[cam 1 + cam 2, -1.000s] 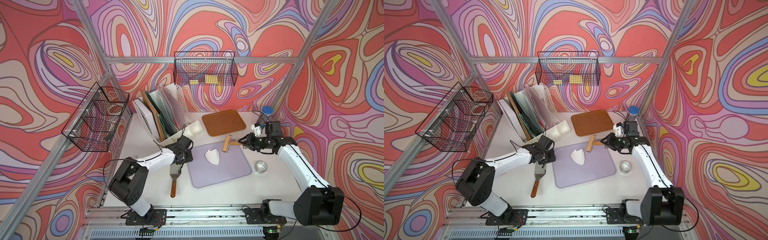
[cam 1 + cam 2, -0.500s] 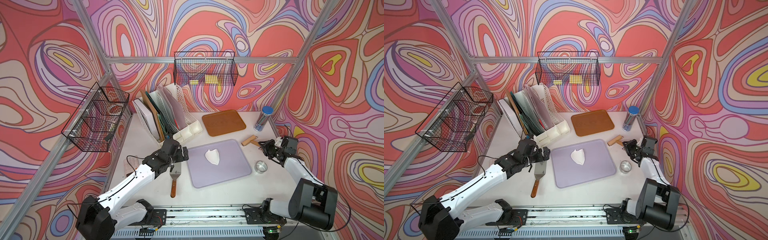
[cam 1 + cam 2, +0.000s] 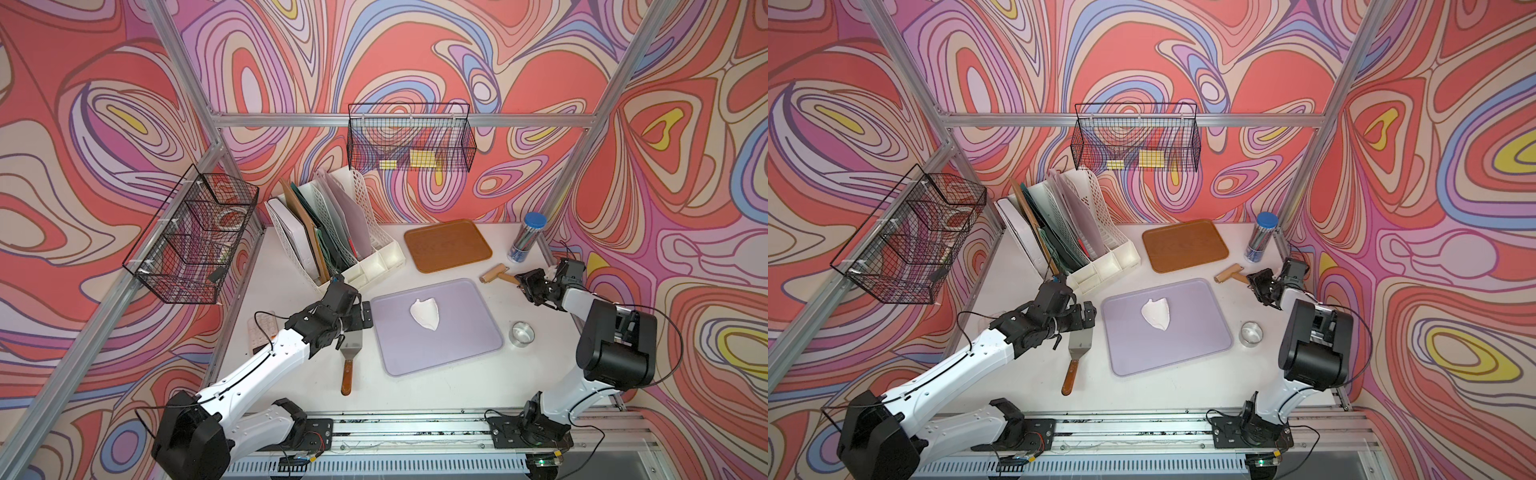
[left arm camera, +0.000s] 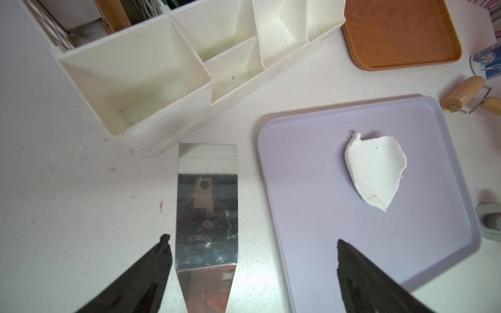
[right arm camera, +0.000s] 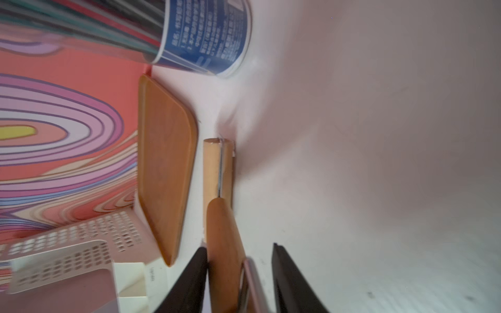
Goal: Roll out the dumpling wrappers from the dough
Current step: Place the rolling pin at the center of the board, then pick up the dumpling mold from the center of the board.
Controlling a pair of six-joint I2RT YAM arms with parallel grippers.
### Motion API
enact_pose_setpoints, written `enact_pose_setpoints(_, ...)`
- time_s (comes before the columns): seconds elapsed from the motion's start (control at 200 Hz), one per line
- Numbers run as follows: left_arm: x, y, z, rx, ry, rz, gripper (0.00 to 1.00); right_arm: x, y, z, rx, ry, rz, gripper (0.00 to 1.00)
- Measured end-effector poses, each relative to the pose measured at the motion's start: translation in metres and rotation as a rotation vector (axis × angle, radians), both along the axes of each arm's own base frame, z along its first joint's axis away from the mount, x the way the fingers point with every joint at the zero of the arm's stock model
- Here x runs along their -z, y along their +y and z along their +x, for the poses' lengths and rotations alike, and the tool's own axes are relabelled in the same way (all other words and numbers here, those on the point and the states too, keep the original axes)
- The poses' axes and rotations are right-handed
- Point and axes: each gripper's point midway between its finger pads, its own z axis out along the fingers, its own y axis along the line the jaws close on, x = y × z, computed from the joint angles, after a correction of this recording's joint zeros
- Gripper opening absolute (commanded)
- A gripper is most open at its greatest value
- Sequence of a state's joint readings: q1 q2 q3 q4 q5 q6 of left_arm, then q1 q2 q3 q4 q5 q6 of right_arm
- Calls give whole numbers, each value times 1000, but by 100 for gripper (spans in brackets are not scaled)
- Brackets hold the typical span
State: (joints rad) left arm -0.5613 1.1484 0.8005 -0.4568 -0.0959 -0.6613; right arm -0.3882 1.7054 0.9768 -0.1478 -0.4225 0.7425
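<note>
A ragged, leaf-shaped piece of white dough [image 3: 424,313] [image 3: 1156,313] [image 4: 376,168] lies flat on the lilac tray [image 3: 457,345] [image 4: 311,189]. No round dumpling wrappers show in any view. The wooden roller [image 3: 494,274] [image 3: 1228,273] [image 5: 217,168] rests on the table beyond the tray's far right corner. My right gripper [image 3: 524,284] [image 5: 238,246] is open around its handle; one finger touches the handle, the other stands apart. My left gripper [image 3: 365,318] [image 4: 252,241] hangs wide open over the metal spatula [image 3: 351,345] [image 4: 207,189], left of the tray, holding nothing.
A metal ring cutter [image 3: 522,332] [image 3: 1251,332] sits right of the lilac tray. A brown tray [image 3: 446,245] lies at the back, a blue-lidded tube [image 3: 525,239] beside it. A white organizer [image 3: 332,232] with boards stands at the back left. Wire baskets hang on the walls.
My right arm carried the roller from the tray's far edge to the table at the right, and its jaws have widened. My left gripper opened and drew back from the tray.
</note>
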Motion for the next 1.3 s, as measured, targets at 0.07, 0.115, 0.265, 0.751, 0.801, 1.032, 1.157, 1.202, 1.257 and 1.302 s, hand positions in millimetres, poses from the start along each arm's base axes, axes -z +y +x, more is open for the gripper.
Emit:
enact_pose_setpoints(0.07,6,-8,2,24,18,-19,100,-2,-14,-3,8,52,-85,59)
enact_pose_setpoints(0.115,11,-15,3,43,30,-37,100,-4,-22,-6,11,86,-140,61)
enact_pose_setpoints(0.265,27,-39,9,109,71,-98,100,-15,-45,-24,18,200,-301,64)
enact_pose_setpoints(0.751,38,-88,30,274,98,-191,100,19,0,-151,-111,576,-253,42)
enact_pose_setpoints(0.801,43,-90,29,284,109,-187,99,22,7,-156,-130,595,-248,41)
enact_pose_setpoints(1.032,45,-101,23,327,122,-188,100,30,11,-170,-143,641,-269,32)
enact_pose_setpoints(1.157,41,-107,23,342,111,-190,100,39,11,-170,-144,652,-271,24)
enact_pose_setpoints(1.202,40,-108,22,348,109,-190,100,42,10,-170,-147,654,-272,21)
enact_pose_setpoints(1.257,40,-109,21,353,108,-190,100,44,10,-170,-146,652,-273,16)
enact_pose_setpoints(1.302,40,-110,21,355,108,-190,100,44,10,-170,-151,649,-278,11)
